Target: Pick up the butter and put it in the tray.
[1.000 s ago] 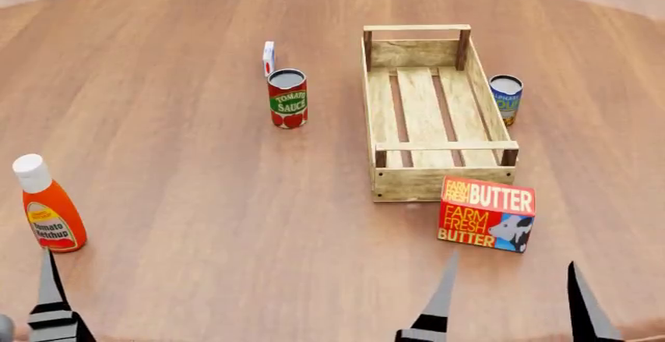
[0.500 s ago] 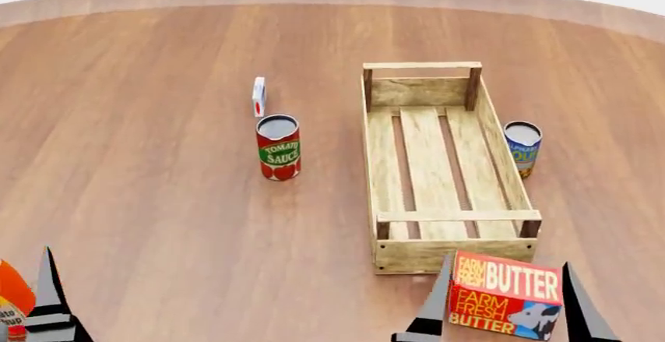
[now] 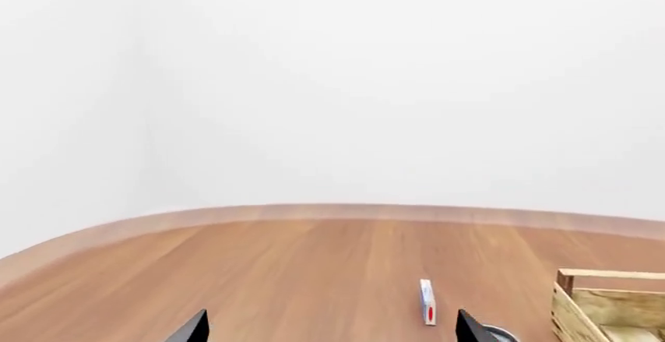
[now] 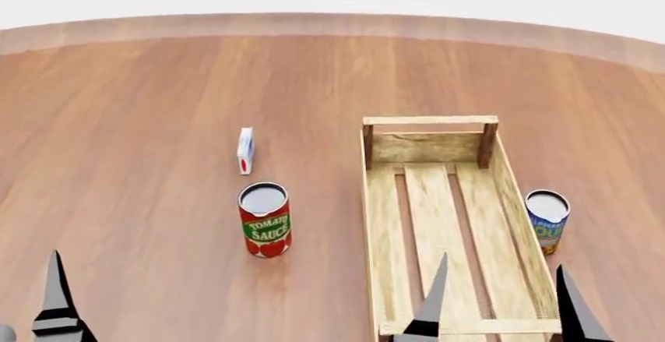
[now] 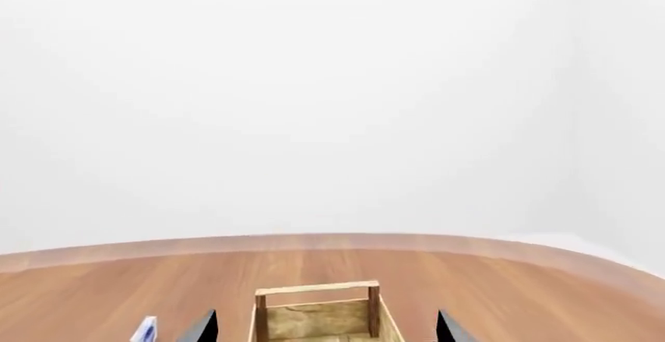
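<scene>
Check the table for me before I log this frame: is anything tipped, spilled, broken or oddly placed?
Nothing stands out. The tomato sauce can, blue can and small white box stand upright, and the wooden tray looks intact. The butter is out of view.

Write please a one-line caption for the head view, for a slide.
Empty wooden tray on a round wood table, tomato sauce can and small box to its left, blue can to its right.
</scene>
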